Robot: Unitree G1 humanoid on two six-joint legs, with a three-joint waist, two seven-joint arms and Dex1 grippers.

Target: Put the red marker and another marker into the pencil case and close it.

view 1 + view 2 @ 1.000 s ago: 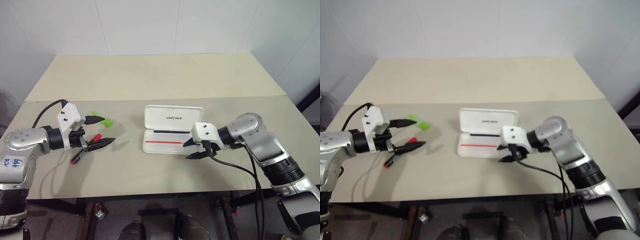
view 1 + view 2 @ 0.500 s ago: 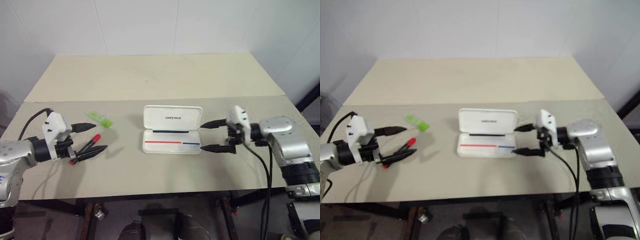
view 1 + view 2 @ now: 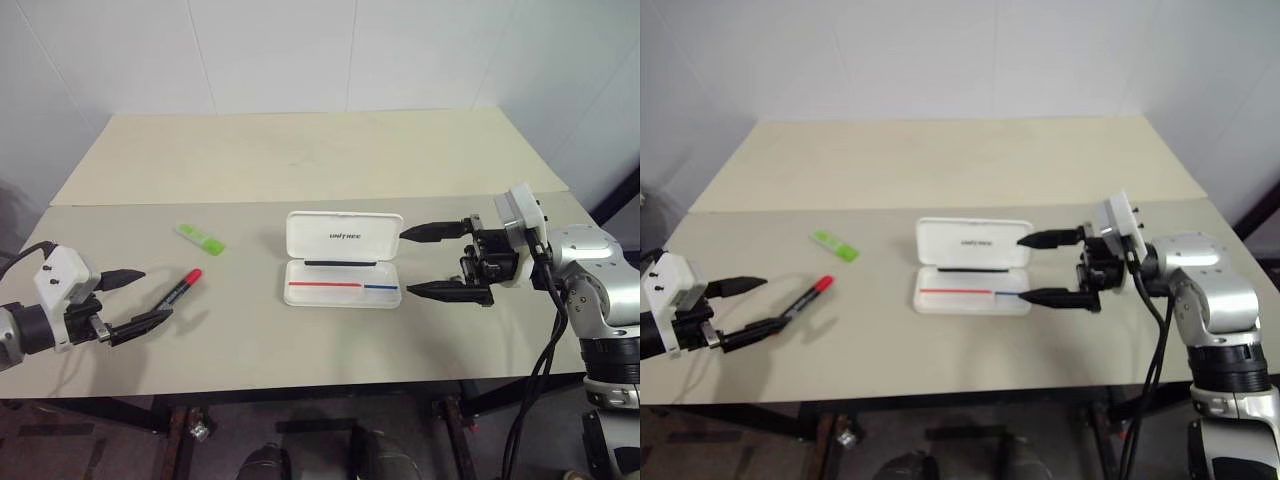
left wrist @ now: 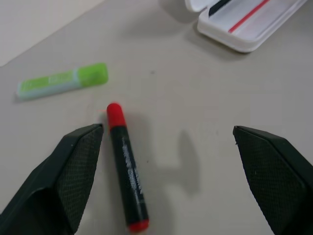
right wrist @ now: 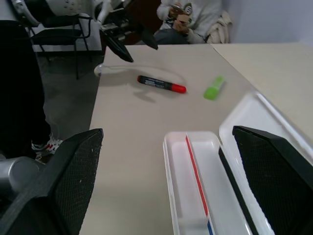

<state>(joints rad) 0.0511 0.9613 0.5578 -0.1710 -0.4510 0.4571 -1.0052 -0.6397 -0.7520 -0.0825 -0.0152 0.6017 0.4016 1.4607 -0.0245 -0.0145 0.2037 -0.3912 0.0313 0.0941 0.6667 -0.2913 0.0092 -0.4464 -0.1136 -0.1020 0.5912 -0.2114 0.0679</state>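
Moved: both arms drew outward from white hard-plastic pencil case, lid up.
L gripper: fingers apart, empty, beside black red-capped marker.
R gripper: fingers apart, empty.
Green highlighter: on table.

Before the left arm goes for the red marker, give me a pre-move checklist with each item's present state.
1. Pencil case lid open, tray free to receive: ok.
2. Red marker lying free on the table, nothing on it: ok.
3. Left gripper open and empty, marker just beyond its fingertips: ok.
4. Green highlighter apart from the red marker, out of the grasp path: ok.
5. Right gripper open, empty, beside the case's right end, not over the tray: ok.
6. Tray already holding any marker: not ok, both are outside the case.
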